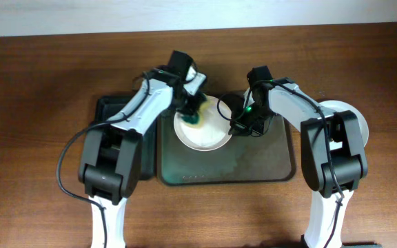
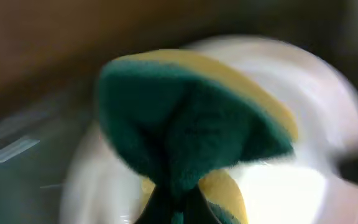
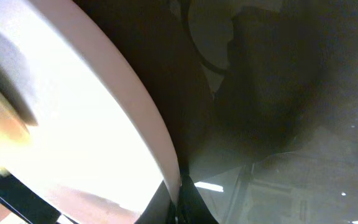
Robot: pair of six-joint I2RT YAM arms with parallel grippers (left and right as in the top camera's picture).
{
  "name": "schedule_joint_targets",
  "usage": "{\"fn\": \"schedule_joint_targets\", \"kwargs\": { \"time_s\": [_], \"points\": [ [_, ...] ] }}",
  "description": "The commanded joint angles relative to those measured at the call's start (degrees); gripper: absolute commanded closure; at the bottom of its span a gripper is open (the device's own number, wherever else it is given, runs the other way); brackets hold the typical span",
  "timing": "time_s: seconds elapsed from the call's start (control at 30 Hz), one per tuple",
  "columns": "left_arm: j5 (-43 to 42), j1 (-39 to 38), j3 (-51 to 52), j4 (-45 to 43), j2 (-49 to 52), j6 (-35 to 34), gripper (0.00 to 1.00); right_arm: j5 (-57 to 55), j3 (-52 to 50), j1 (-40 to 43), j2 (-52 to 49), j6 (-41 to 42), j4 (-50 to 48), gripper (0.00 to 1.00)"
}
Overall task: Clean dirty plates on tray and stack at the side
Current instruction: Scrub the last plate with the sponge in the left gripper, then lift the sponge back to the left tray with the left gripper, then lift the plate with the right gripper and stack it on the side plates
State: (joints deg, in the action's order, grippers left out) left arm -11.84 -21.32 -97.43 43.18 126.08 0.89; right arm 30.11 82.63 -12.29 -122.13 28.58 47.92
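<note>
Plate (image 1: 207, 136) rim sits pinched in right pincer (image 1: 234, 123); left pincer (image 1: 191, 110) clamps sponge (image 2: 191, 124) (bare tray (image 1: 253, 165) in front).

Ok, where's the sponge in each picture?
Overhead: the sponge is at top centre, on the left part of the plate.
Left wrist: the sponge fills the middle, green and yellow, with the plate behind it.
Right wrist: probably the blurred yellow patch at the left edge.
Shared landmark: the white plate.
</note>
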Motion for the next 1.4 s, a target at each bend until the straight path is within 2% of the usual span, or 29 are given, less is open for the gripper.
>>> {"fn": "schedule_joint_targets", "kwargs": {
  "time_s": [0.0,0.13,0.27,0.37,0.5,0.6,0.73,0.93,1.2,1.37],
  "points": [
    [11.85,1.64,-0.11,0.68,0.55,-7.69,1.0,-1.64,-0.35,-0.07,-1.99,0.17,0.04,0.96],
    [7.69,1.62,-0.11,8.35,0.55,-3.67,1.0,-1.64,-0.35,-0.07,-1.99,0.17,0.02,0.96],
    [-7.41,1.62,-0.13,13.86,0.55,9.88,1.0,-1.64,-0.35,-0.07,-1.99,0.17,0.02,0.96],
    [-17.0,1.62,-0.24,15.04,0.55,16.85,1.0,-1.64,-0.35,-0.07,-1.99,0.17,0.02,0.96],
    [-25.68,2.27,-2.16,14.53,0.55,18.91,1.0,-1.64,-0.35,-0.07,-1.99,0.13,0.04,0.96],
    [-25.11,3.67,-5.6,14.56,0.55,16.68,1.0,-1.62,-0.35,-0.07,-2.01,-0.26,0.02,0.96],
    [-14.91,6.08,-11.41,14.6,0.55,6.25,1.0,-1.64,-0.35,-0.07,-2.01,-0.26,0.02,0.96],
    [-7.28,10.25,-19.41,16.37,0.55,-1.49,1.0,-1.79,-0.26,-0.07,-1.95,-0.72,-0.63,0.96],
    [-5.38,17.7,-22.91,19.32,0.55,-3.28,1.0,-5.77,1.07,-0.11,1.55,-0.72,-0.33,0.96],
    [-4.09,20.44,-23.45,21.49,0.5,-3.26,1.0,-11.52,1.07,-0.11,7.58,-1.18,2.49,0.96]
  ]
}}
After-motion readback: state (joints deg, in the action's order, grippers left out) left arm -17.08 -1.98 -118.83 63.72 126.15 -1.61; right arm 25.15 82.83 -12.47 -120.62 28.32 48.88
